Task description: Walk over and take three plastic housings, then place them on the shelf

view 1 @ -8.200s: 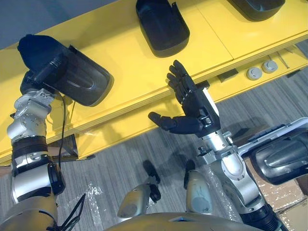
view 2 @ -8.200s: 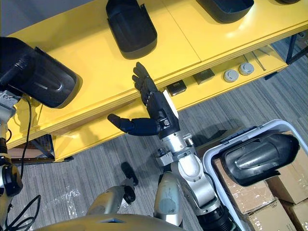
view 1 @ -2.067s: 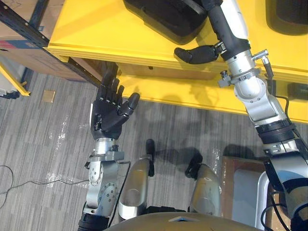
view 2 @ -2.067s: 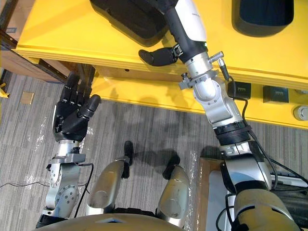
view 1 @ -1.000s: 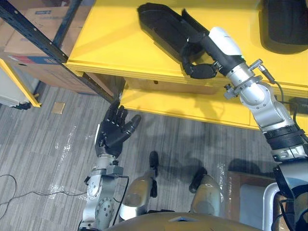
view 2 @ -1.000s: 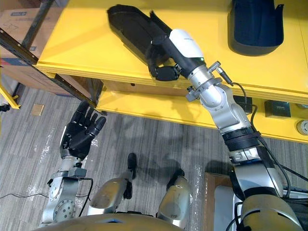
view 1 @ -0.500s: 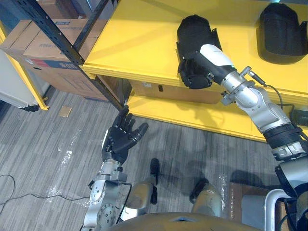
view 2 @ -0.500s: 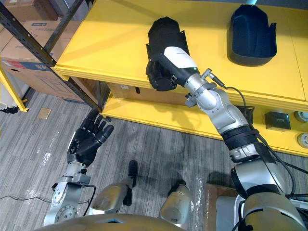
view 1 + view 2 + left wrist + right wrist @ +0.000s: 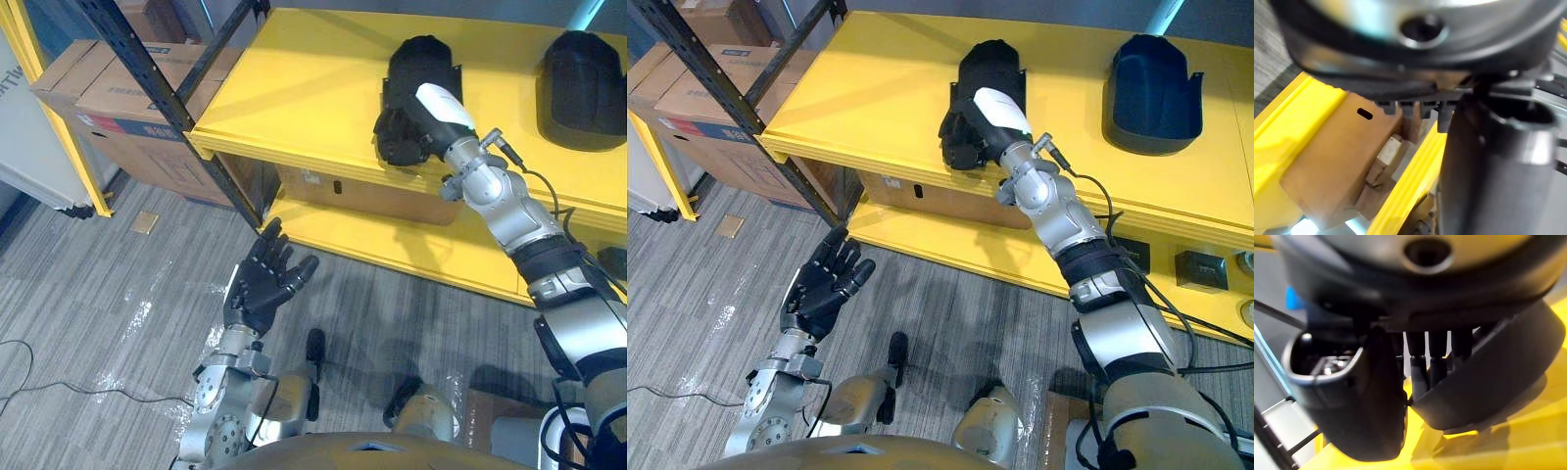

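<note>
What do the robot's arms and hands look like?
Both arms are shiny silver-grey metal, built from rounded segments with black bands. The left hand is dark, with slim fingers like a glove. The right hand is dark too, with a smooth white cover on its back.

right hand (image 9: 1415, 293) grips dark plastic housing (image 9: 1498, 382) rim, yellow shelf (image 9: 1508, 450) beneath.

You have nothing legible here: the label (image 9: 95, 125) on the cardboard box (image 9: 118, 93) is too small to read, as is the sticker (image 9: 312, 177) on the box (image 9: 362, 194) under the shelf (image 9: 294, 88).
</note>
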{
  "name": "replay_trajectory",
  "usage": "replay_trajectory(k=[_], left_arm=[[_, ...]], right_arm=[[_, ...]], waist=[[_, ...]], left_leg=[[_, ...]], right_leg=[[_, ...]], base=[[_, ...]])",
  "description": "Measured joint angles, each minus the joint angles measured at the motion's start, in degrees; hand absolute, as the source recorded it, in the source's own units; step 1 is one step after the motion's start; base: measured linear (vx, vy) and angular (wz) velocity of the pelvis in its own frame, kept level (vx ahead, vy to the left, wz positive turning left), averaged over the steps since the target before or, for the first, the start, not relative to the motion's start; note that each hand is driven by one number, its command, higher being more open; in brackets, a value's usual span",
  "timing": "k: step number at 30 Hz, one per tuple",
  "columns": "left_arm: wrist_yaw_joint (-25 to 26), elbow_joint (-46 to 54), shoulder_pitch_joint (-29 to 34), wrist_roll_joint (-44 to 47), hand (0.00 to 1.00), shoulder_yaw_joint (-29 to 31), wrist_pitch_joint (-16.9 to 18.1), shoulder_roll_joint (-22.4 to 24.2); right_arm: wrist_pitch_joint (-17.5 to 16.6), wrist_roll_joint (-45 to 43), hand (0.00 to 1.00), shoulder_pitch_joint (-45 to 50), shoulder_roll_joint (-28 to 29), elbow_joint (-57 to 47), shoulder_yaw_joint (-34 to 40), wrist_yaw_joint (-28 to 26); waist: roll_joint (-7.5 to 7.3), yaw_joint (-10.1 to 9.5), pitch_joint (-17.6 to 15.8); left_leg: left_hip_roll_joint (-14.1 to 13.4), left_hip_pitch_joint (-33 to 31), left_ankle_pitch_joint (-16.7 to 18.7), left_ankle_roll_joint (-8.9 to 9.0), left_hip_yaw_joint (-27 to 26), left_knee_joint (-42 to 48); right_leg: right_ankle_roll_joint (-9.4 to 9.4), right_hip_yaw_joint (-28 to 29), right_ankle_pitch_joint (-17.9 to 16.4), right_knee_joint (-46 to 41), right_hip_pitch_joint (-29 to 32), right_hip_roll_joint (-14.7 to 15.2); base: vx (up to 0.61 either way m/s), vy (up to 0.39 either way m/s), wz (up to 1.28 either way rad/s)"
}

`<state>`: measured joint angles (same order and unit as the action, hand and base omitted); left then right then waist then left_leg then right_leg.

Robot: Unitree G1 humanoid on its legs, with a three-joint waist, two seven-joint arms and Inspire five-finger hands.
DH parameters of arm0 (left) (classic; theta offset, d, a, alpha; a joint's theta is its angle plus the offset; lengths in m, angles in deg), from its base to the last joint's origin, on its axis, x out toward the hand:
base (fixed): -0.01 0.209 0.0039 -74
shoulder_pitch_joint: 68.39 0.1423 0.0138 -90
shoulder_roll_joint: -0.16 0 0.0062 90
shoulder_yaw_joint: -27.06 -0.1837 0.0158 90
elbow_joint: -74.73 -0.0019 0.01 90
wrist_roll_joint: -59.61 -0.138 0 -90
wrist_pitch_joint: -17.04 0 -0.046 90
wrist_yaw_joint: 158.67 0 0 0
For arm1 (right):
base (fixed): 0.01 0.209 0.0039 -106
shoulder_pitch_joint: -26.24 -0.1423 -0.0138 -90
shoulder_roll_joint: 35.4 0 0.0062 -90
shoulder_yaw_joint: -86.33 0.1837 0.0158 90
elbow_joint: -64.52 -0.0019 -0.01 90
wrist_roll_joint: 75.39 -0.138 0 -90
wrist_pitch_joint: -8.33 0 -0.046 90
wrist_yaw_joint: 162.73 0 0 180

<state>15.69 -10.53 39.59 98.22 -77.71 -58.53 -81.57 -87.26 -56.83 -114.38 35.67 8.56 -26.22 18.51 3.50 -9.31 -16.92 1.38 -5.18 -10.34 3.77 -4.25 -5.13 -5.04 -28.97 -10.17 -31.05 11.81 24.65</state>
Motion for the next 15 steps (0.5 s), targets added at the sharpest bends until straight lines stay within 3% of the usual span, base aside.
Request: replay_trajectory(k=[8, 15], left_arm=[[1.9, 0.0, -0.2, 0.0, 1.00, -1.1, -1.0, 0.1], [2.6, 0.0, -0.6, 0.0, 1.00, -1.4, -1.1, 0.6]], right_arm=[[7.6, -2.1, 0.00, -2.3, 4.0, 2.8, 2.9, 2.3], [8.5, -2.1, 0.00, -4.3, 4.4, 4.2, 2.9, 2.5]], waist=[[0.03, 0.02, 0.0], [0.14, 0.22, -0.1]], left_leg=[[0.0, 0.0, -0.1, 0.16, 0.1, 0.0], [0.0, -0.2, -0.1, 0.21, -0.2, 0.0]], right_leg=[[0.21, 0.2, -0.1, -0.3, 0.3, 0.0], [0.20, 0.8, -0.2, -0.6, 1.0, 0.0]], base=[[-0.01, -0.073, -0.01], [0.00, -0.077, -0.03]])
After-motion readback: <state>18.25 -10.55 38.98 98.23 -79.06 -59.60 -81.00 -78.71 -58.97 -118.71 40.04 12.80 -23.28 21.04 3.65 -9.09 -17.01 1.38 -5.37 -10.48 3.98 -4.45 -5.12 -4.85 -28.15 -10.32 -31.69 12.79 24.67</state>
